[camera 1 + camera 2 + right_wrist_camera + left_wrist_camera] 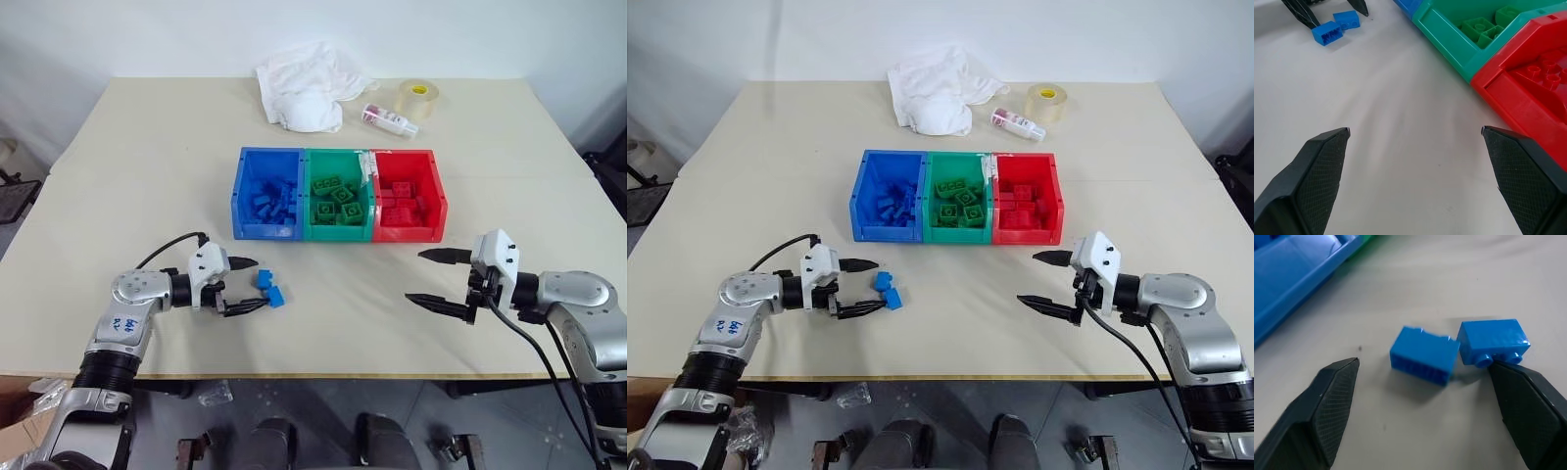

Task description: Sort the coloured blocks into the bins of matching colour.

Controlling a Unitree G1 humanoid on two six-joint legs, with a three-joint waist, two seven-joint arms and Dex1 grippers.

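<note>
Two blue blocks [265, 279] [277, 296] lie side by side on the table, in front of the blue bin [266, 231]. My left gripper [258, 283] is low over the table and open, one finger on each side of the pair. In the left wrist view one fingertip [1508, 377] is right at the studs of the nearer block [1492, 340], while the other block [1424, 356] lies free between the fingers. The green bin [338, 233] and red bin [407, 233] each hold several blocks of their own colour. My right gripper [415, 275] hovers open and empty in front of the red bin.
At the back of the table lie a crumpled white cloth [304, 83], a clear tape roll [418, 98] and a small bottle [389, 119]. The table's front edge runs nearer to me than both wrists.
</note>
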